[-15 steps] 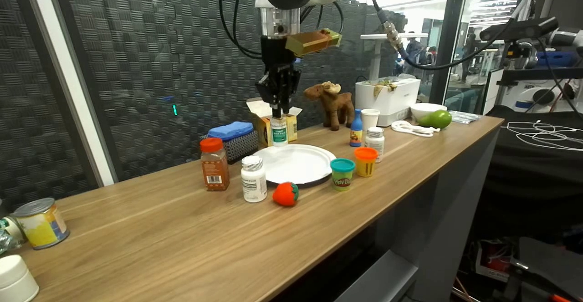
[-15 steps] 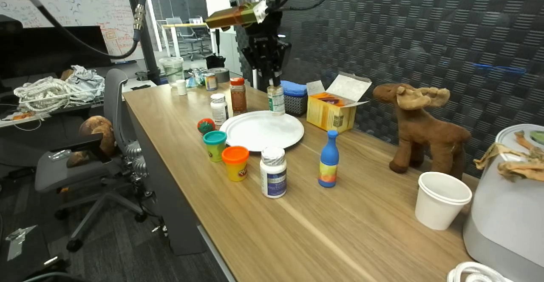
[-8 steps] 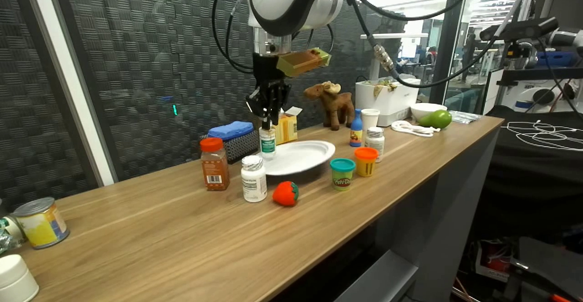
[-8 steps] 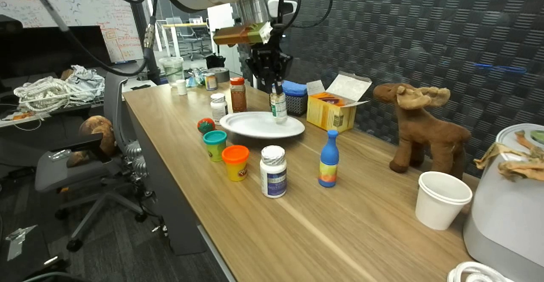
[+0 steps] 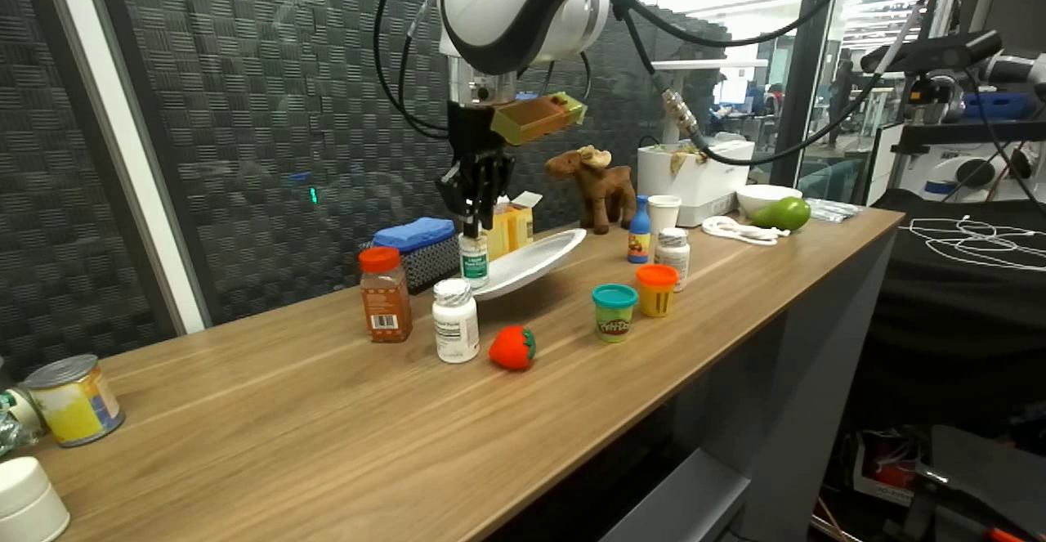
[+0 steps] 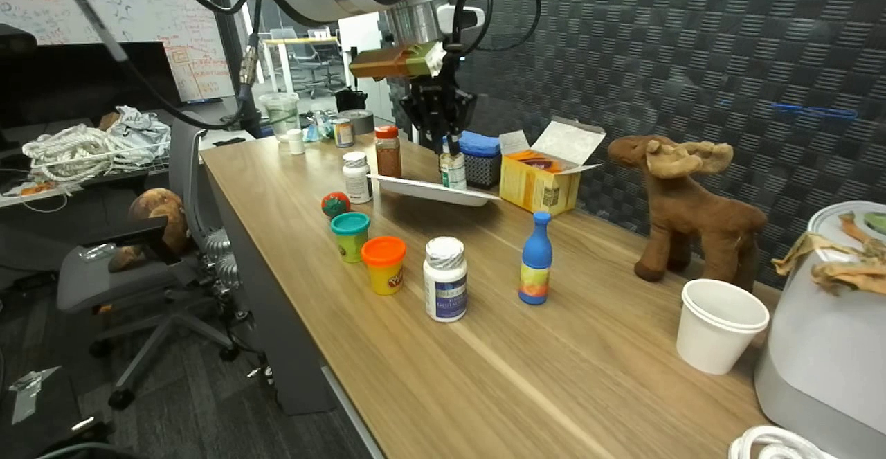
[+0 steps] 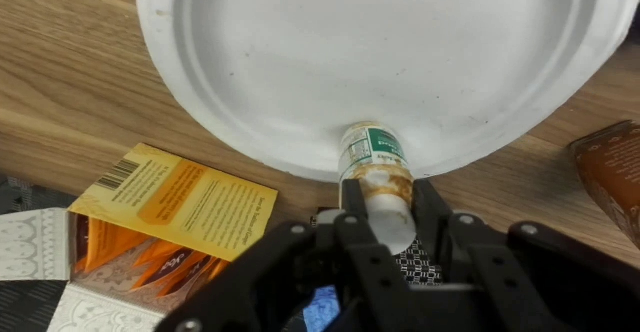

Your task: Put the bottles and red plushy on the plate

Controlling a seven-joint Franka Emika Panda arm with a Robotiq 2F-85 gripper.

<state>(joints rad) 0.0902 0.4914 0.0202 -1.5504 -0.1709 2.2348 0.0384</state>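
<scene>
My gripper (image 7: 388, 192) is shut on the neck of a white bottle with a green label (image 7: 372, 151). Its base presses on the near-wall rim of the white plate (image 5: 535, 262), which is tipped with its opposite side raised off the table. In both exterior views the red plushy (image 5: 513, 348) lies beside a white bottle (image 5: 455, 329). A reddish-brown bottle with a red cap (image 5: 384, 301) stands just behind these. Another white bottle (image 6: 445, 286) and a blue bottle (image 6: 535, 265) stand upright on the plate's other side.
Green (image 6: 350, 237) and orange-lidded (image 6: 384, 268) tubs stand near the front edge. By the wall are an open yellow box (image 6: 541, 178), a dark basket with blue cloth (image 5: 415, 235), and a brown plush moose (image 6: 692, 217). A paper cup (image 6: 720, 327) stands near a white bin (image 5: 695, 178).
My gripper has come down with the green-labelled bottle onto the plate's rim. The plate, flat one second ago, has tipped up on its opposite side.
</scene>
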